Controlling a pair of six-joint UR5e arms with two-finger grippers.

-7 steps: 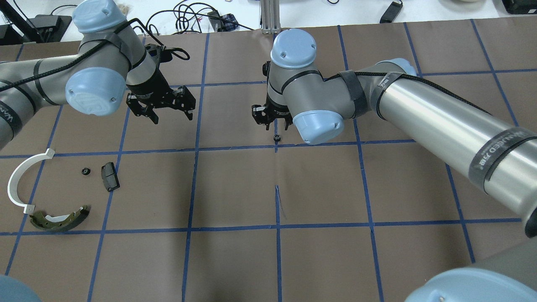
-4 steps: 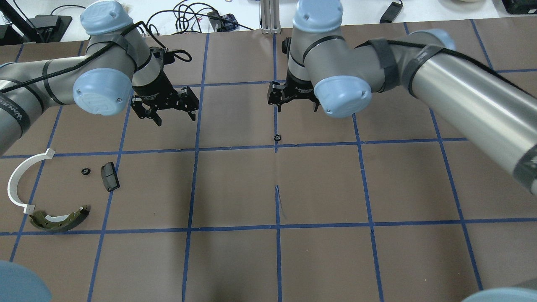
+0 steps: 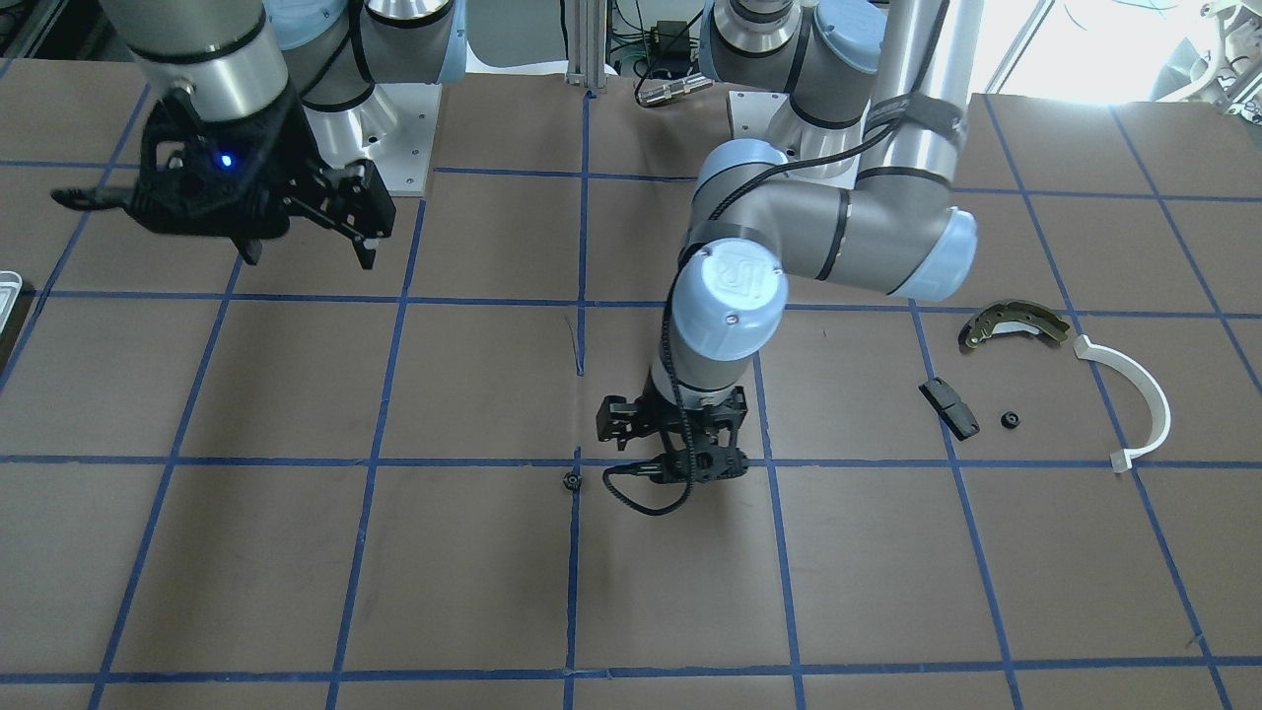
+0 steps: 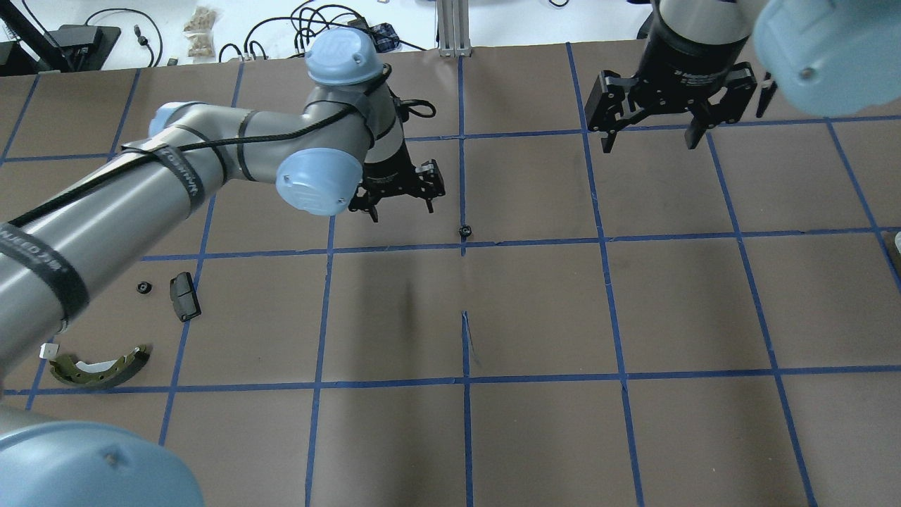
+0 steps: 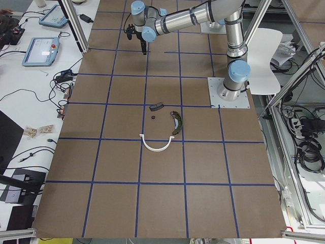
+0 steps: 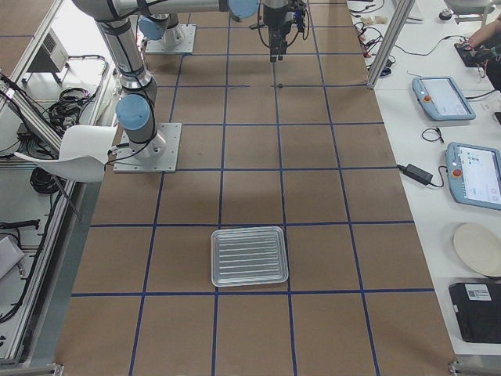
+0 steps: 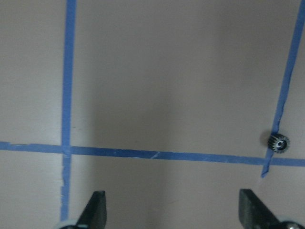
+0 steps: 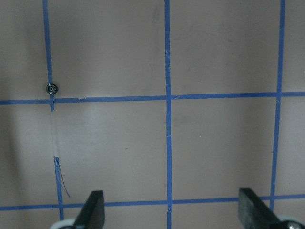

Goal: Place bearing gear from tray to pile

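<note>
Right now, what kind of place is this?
Probably a robotics lab workcell: a silver-and-blue left robot arm and right robot arm mounted on a brown table gridded with blue tape, plus grey touchscreen teach pendants on a white side bench.

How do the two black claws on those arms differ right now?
The left gripper hangs low over the table, close to the gear but not touching it. The right gripper hangs higher and well away from the gear. The left gripper is at the table's middle, while the right gripper is off to its own side. Both are black, two-fingered, open, empty and pointing down.
</note>
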